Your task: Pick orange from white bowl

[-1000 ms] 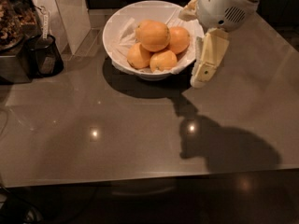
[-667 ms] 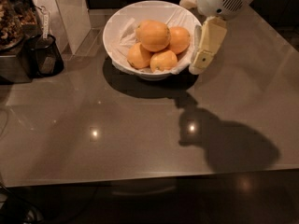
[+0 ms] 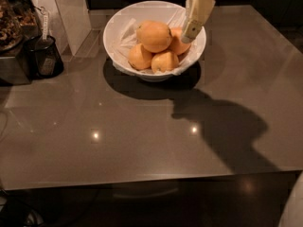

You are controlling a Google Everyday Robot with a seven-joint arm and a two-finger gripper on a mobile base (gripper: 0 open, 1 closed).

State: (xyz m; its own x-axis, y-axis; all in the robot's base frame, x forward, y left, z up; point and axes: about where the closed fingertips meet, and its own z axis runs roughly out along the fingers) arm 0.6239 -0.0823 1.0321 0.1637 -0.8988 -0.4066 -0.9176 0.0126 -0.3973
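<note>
Slanting down over the rim of the white bowl, the gripper hangs near the orange, fully open.

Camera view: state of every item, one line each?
white bowl: upright on the table, paper-lined.
orange: atop the pile in the white bowl, not gripped.
smaller oranges: three, lying beside and under it.
pincer: over the white bowl's right side, apart from the orange.
</note>
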